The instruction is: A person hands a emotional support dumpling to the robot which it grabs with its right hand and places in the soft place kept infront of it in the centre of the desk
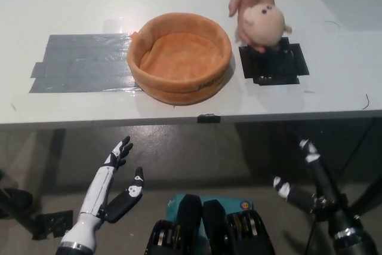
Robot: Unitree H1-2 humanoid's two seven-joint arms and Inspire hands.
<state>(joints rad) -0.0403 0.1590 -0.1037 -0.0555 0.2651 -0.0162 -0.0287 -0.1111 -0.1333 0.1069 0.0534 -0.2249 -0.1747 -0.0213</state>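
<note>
A white tabletop [71,4] is filling the far half of the view, and soft light is reflecting on its surface. A wide patch of grey tape [77,64] is lying on its left part, and a smaller patch of black tape [274,64] is lying on its right part. A short black strip [208,118] is sitting on the near edge, close to the middle. Below the edge, a grey floor [191,159] is showing in shadow. Dark table legs [51,153] are standing underneath at the left.
</note>
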